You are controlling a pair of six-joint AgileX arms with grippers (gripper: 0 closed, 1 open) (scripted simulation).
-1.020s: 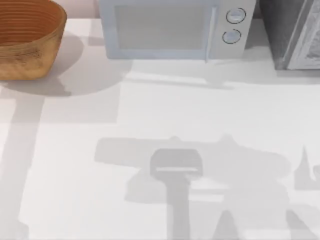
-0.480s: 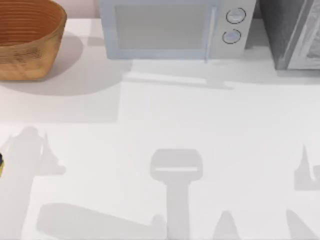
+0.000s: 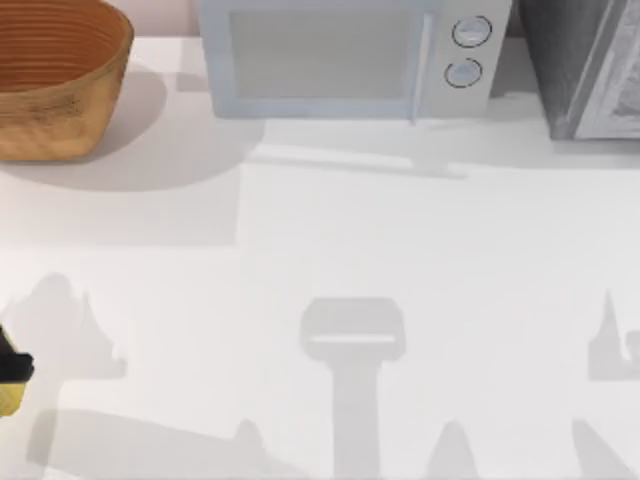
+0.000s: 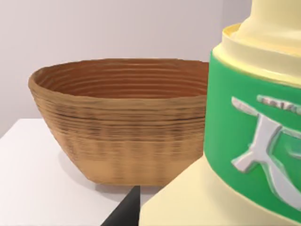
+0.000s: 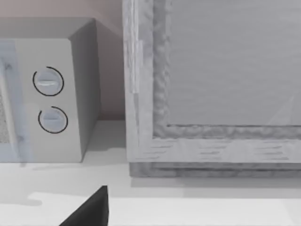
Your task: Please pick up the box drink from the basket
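The orange-brown woven basket point(image 3: 50, 80) stands at the table's back left, and what shows of its ribbed inside holds nothing. Close in the left wrist view, a cream-yellow carton with a green band, the box drink point(image 4: 244, 141), is lifted outside the basket point(image 4: 122, 122), which stands behind it. One black finger point(image 4: 123, 213) of my left gripper lies against the carton's side. In the top view, my left gripper point(image 3: 12, 366) is at the left edge, low down, shut on the box drink point(image 3: 8, 398), a yellow sliver. A dark fingertip point(image 5: 89, 209) of my right gripper faces the back right corner.
A white microwave point(image 3: 340, 60) with two round knobs stands at the back centre, also seen in the right wrist view point(image 5: 42, 103). A grey framed cabinet point(image 3: 590, 70) fills the back right corner point(image 5: 211, 94). Arm shadows lie across the white table point(image 3: 400, 230).
The wide arm shadow has left the table's middle and moved to the left front. The black and yellow tip at the left edge has slid toward the table's front.
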